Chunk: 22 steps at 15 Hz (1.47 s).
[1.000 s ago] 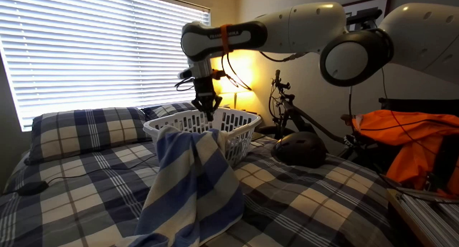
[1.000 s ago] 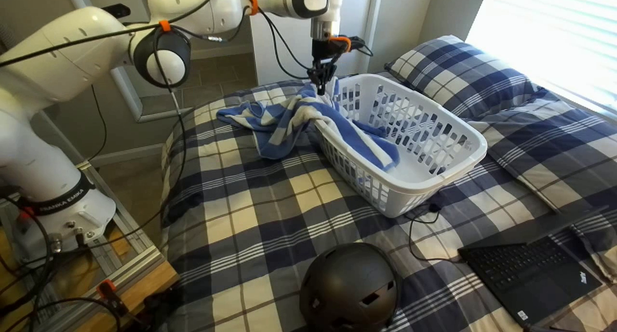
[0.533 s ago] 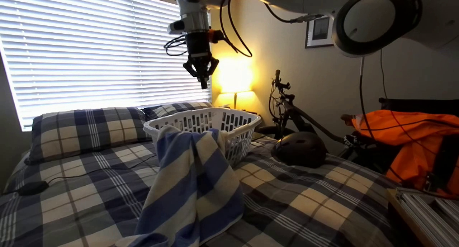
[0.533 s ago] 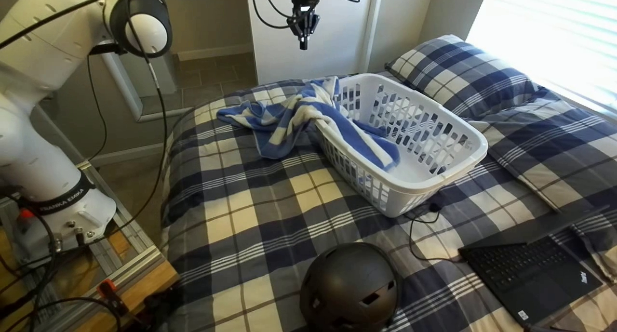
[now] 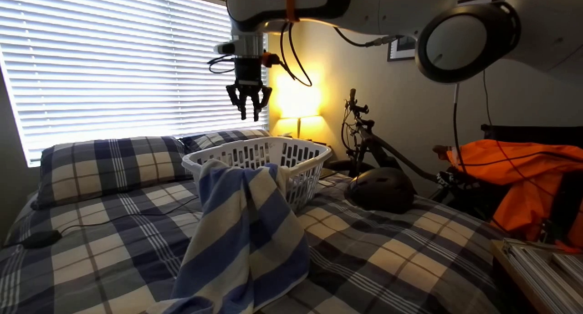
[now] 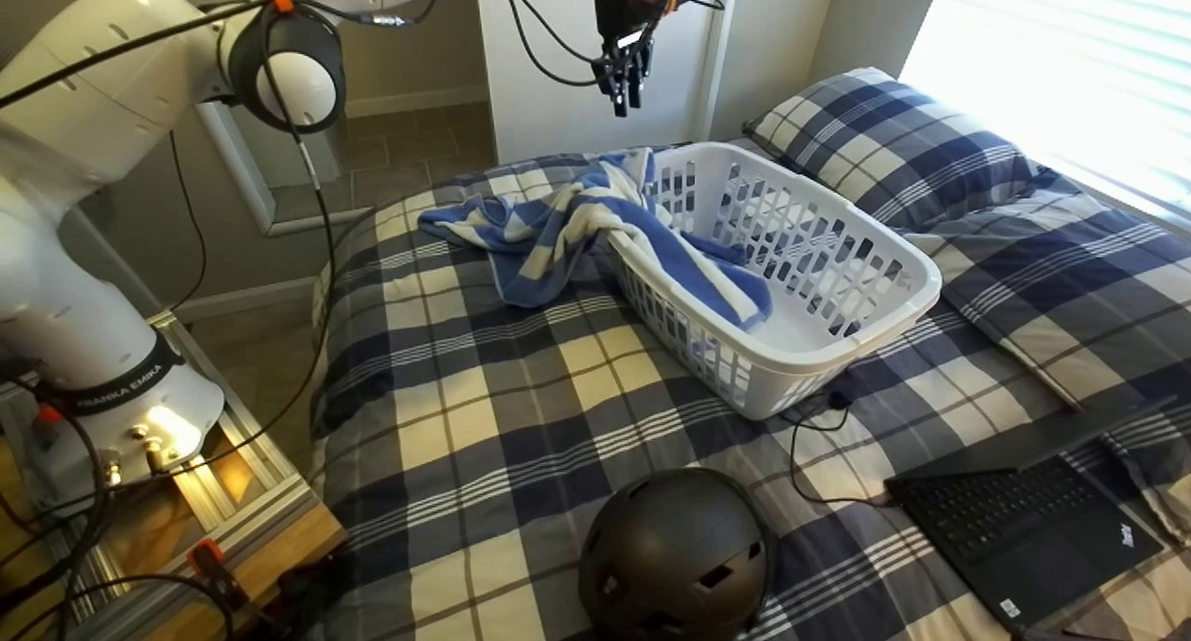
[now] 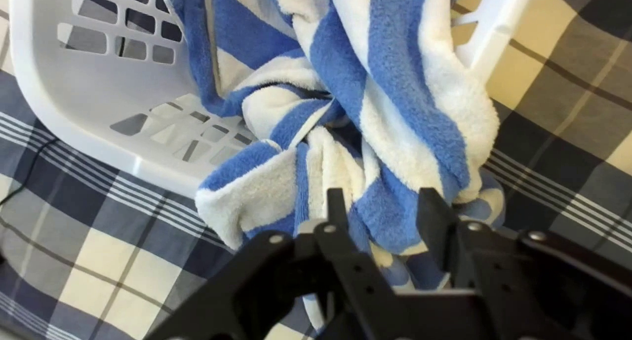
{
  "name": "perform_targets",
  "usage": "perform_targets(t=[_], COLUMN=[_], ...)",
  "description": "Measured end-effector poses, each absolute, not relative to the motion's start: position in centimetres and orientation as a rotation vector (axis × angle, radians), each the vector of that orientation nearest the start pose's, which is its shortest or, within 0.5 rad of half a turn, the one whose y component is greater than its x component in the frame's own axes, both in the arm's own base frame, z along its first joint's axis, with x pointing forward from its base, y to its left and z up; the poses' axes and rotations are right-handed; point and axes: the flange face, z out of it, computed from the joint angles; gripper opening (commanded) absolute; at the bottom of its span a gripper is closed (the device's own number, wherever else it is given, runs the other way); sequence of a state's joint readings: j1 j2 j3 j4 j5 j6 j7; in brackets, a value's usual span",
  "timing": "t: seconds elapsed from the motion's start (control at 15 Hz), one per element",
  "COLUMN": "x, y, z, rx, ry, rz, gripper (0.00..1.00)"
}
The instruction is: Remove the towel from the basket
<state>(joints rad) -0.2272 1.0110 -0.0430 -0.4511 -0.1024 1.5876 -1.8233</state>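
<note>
The blue and white striped towel (image 5: pixel 223 232) drapes over the rim of the white lattice basket (image 5: pixel 314 161). In an exterior view, part of the towel (image 6: pixel 549 250) lies outside on the bed, and another part hangs inside the basket (image 6: pixel 889 329). My gripper (image 5: pixel 250 118) is open and empty in the air above the towel-covered end of the basket; the gripper also shows in an exterior view (image 6: pixel 628 109). In the wrist view, the towel (image 7: pixel 395 83) is bunched beneath the spread fingers of the gripper (image 7: pixel 380 194), apart from them. The basket's corner (image 7: pixel 74 78) shows at the left.
A black helmet (image 6: pixel 675 553) and an open laptop (image 6: pixel 1033 520) lie on the plaid bed near the basket. Pillows (image 6: pixel 893 148) stand behind it by the window. A cable (image 6: pixel 791 464) runs over the bedspread. A lamp (image 5: pixel 299 100) and bicycle (image 5: pixel 378 145) are behind.
My gripper rose from the towel at the basket rim, shut and empty. Since half a second ago it has come down slightly and its fingers have opened. The towel and basket have not moved.
</note>
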Motion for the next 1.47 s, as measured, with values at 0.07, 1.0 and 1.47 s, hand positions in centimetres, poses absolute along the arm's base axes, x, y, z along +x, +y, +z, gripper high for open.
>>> perform_targets(t=[0.07, 1.0, 1.47], x=[76.2, 75.8, 75.3], y=[-20.8, -25.4, -26.4], z=[44.6, 30.7, 28.7], rx=[2.086, 2.098, 2.119], ry=[2.105, 2.284, 2.303], rz=[-0.087, -0.229, -0.252], gripper=[0.8, 0.38, 0.0])
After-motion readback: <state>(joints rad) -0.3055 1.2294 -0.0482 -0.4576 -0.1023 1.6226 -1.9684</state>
